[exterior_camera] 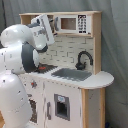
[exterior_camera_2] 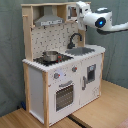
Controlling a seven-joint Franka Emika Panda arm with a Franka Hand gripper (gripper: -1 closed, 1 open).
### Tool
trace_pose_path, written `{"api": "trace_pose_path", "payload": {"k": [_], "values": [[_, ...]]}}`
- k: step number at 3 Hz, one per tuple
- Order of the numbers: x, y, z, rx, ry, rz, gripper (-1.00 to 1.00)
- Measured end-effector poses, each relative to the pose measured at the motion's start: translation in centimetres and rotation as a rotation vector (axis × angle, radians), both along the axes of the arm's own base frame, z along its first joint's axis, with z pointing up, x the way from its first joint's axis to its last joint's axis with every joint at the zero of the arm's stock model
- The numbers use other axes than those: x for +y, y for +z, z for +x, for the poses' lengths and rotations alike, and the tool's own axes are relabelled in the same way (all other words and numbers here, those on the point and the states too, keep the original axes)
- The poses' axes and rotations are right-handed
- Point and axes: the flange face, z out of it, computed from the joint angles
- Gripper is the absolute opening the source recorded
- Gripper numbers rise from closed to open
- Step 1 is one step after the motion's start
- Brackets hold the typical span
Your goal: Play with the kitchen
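The kitchen (exterior_camera_2: 60,70) stands on the wooden floor (exterior_camera_2: 105,107), steel pot (exterior_camera_2: 50,55) on its stovetop. My gripper (exterior_camera_2: 80,7) hovers by the upper shelf, above the black faucet (exterior_camera_2: 75,38); finger state: cannot tell.

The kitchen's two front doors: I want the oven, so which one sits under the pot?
In the second exterior view, the door with the wide slatted window, directly below the steel pot. The other door sits under the sink.

kitchen (exterior_camera_2: 60,75), steel pot (exterior_camera_2: 50,56) on stovetop, arm (exterior_camera_2: 100,21) above sink
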Motion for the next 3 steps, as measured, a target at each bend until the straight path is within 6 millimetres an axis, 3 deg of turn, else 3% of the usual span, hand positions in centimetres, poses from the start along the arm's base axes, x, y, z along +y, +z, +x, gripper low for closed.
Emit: {"api": "trace_pose_path", "payload": {"k": [1, 3], "values": [[3.4, -2.3, -1.5, -0.012, 0.019, -0.058, 1.00], [9.8, -3.5, -5.8, -0.082, 0.058, -0.144, 1.00]]}}
